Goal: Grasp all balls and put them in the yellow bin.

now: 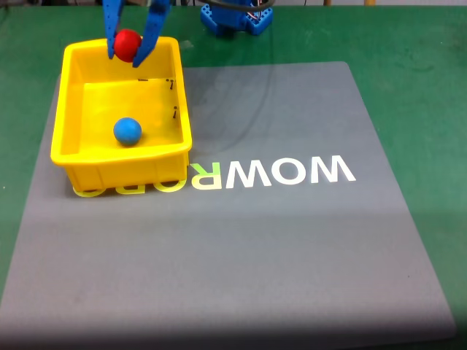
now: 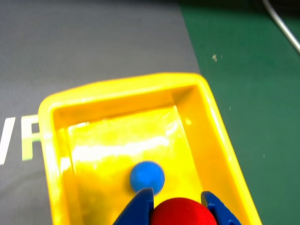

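Tool (image 1: 126, 57) top cropped; red ball (image 2: 182, 213) bottom cropped

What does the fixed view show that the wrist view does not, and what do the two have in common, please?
The fixed view alone shows the arm's blue base, most of the grey mat with more of its lettering, and the black marks on the bin's inner wall. The wrist view alone shows a pale cable on the green surface. Both show the yellow bin, the blue ball inside it, and the gripper, jaws closed on the red ball above the bin.

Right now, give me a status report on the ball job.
Gripper shut on red ball, above yellow bin. Blue ball already inside. Drop path unobstructed.
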Action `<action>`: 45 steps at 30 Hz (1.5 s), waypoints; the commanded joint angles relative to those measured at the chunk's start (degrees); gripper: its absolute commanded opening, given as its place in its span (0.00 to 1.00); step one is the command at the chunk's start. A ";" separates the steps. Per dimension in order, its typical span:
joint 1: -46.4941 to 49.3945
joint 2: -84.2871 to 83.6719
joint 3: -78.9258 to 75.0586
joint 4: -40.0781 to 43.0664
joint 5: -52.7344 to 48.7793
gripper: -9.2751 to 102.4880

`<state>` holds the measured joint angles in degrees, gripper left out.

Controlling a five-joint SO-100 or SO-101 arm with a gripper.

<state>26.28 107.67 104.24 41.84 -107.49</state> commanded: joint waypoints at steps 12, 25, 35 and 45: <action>0.70 2.90 -0.09 -0.53 -1.85 0.41; 0.18 1.58 -0.88 -2.46 -1.32 0.49; -2.46 5.62 -0.97 -1.67 -0.79 0.48; -24.52 34.72 8.79 11.95 9.76 0.14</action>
<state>8.00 133.42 109.07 52.03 -99.76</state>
